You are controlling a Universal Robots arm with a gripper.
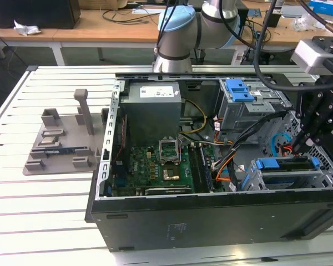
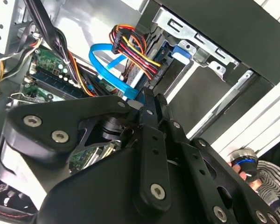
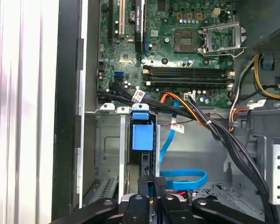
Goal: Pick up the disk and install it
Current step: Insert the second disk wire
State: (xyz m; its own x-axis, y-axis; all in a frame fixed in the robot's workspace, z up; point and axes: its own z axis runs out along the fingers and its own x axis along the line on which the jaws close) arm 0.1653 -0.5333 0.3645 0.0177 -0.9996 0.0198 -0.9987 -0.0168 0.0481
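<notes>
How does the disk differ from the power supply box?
The disk is slim with blue side rails; the power supply box is bulky, grey, white-labelled. The disk sits in the drive cage beside the gripper; the power supply box sits across the case. Both are inside it.

An open computer case [image 1: 211,216] lies on a white slatted bench [image 1: 39,210]. Inside it, a green motherboard [image 1: 155,169] sits near a grey power-supply box [image 1: 152,113]. At the exterior view's left of the case stands a grey fixture tray [image 1: 58,144]. A blue flat cable [image 3: 184,177] loops beside bundled wires [image 3: 224,135].
</notes>
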